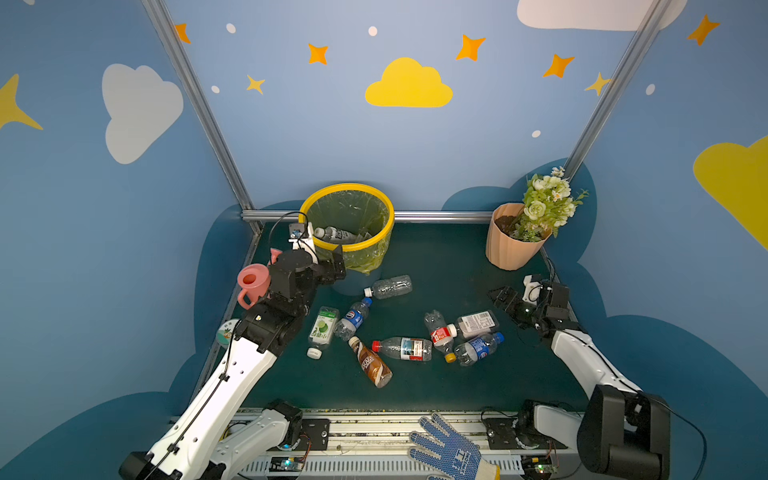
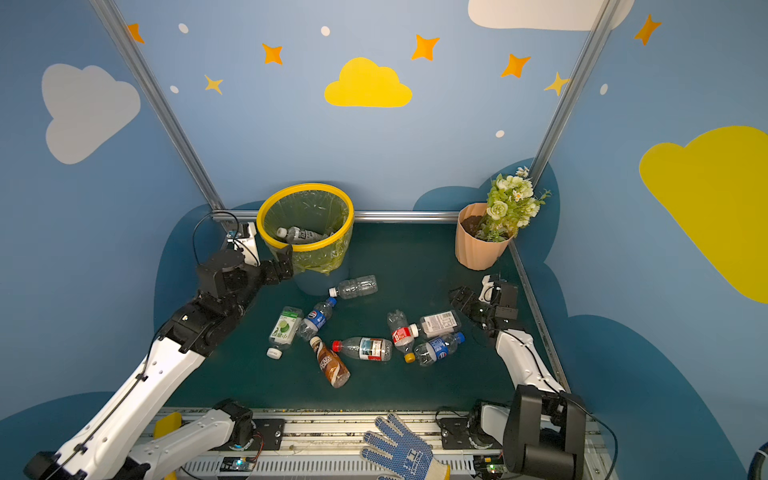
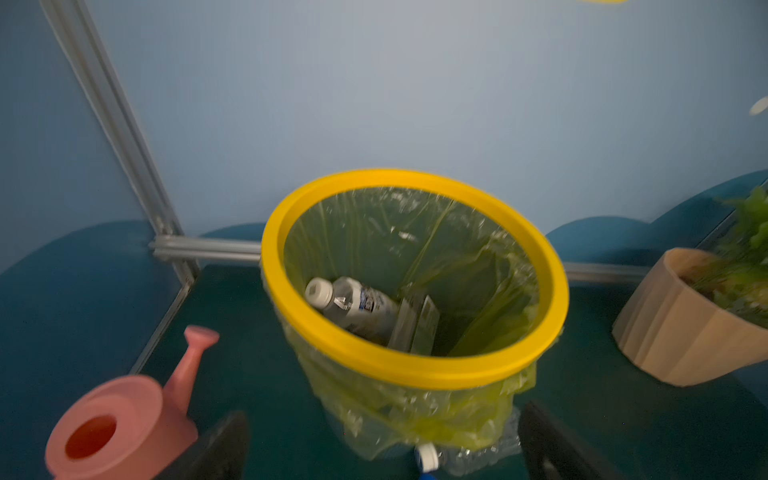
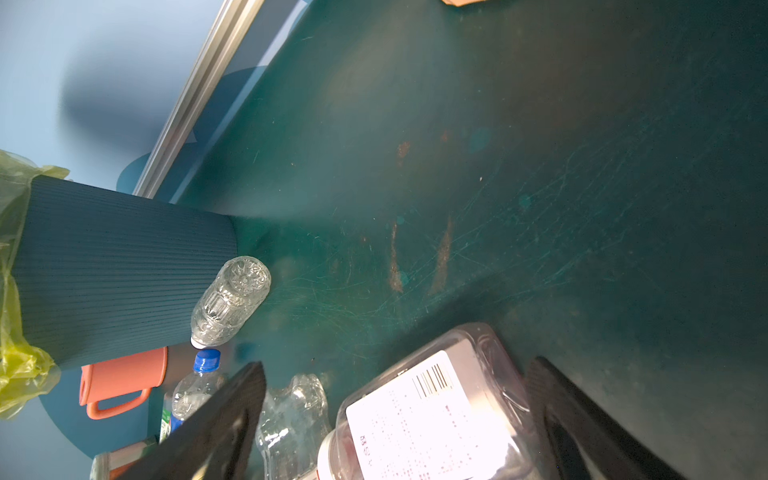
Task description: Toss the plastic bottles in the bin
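Looking first at both top views, I find the bin [image 1: 350, 188] at about 11 o'clock on the green mat [image 1: 415, 390], with one bottle [image 1: 338, 235] already inside. The left gripper [image 1: 337, 261] hangs at the bin's near rim, jaws spread wide and nothing between them. Eight plastic bottles lie flat around the middle of the mat. The right gripper [image 1: 503, 297], at 3 o'clock, is also wide open and empty, just beside the barcode bottle [image 1: 476, 323]. A blue-labelled bottle [image 1: 353, 318] shows the Pepsi roundel. The other labels are too small for me. The dotted glove [image 1: 449, 451] at 6 o'clock has a printed mark which I cannot read.

In the left wrist view, the fingers [image 3: 224, 444] stand apart in front of the bin's yellow ring. The label on the bottle inside has dark print, blurred.

In the right wrist view, the barcode bottle lies between the open fingers [image 4: 224, 419]. Its white label has a barcode and rows of small pink print, not legible. I judge that picking this bottle is the step in hand. I would lower the fingers to both sides of the body and close gently across the label, not on the cap, because thin plastic may buckle or slip out. I would release only well over the ring.
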`<act>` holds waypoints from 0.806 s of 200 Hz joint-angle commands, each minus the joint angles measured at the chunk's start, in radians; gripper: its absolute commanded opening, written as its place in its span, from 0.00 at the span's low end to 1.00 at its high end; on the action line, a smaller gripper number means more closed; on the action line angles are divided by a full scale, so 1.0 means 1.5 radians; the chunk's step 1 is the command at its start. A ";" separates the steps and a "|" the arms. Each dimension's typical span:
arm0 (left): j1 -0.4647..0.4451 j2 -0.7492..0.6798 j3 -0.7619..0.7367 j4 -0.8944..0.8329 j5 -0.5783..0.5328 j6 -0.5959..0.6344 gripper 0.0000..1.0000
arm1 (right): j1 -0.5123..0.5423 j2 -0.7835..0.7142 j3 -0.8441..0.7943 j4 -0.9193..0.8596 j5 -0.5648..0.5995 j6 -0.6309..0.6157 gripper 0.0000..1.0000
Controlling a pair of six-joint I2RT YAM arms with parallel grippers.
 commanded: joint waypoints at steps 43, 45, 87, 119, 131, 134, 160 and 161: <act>0.009 -0.031 -0.103 -0.190 0.012 -0.136 1.00 | 0.005 0.016 0.029 0.000 -0.010 0.004 0.95; 0.009 -0.030 -0.106 -0.193 0.014 -0.138 1.00 | 0.005 0.017 0.029 0.000 -0.011 0.004 0.95; 0.018 -0.012 -0.135 -0.248 0.029 -0.161 1.00 | 0.006 0.031 0.027 0.013 -0.021 0.008 0.95; 0.033 0.000 -0.172 -0.228 0.047 -0.168 0.99 | 0.006 0.036 0.025 0.021 -0.025 0.009 0.95; 0.043 0.019 -0.180 -0.224 0.072 -0.168 0.99 | 0.005 0.037 0.024 0.024 -0.026 0.009 0.95; 0.045 0.024 -0.180 -0.224 0.078 -0.167 0.99 | 0.006 0.038 0.024 0.025 -0.026 0.009 0.95; 0.056 0.083 -0.180 -0.226 0.075 -0.182 0.96 | 0.005 0.040 0.021 0.028 -0.028 0.009 0.95; 0.057 0.084 -0.180 -0.226 0.075 -0.182 0.96 | 0.005 0.041 0.022 0.028 -0.028 0.009 0.95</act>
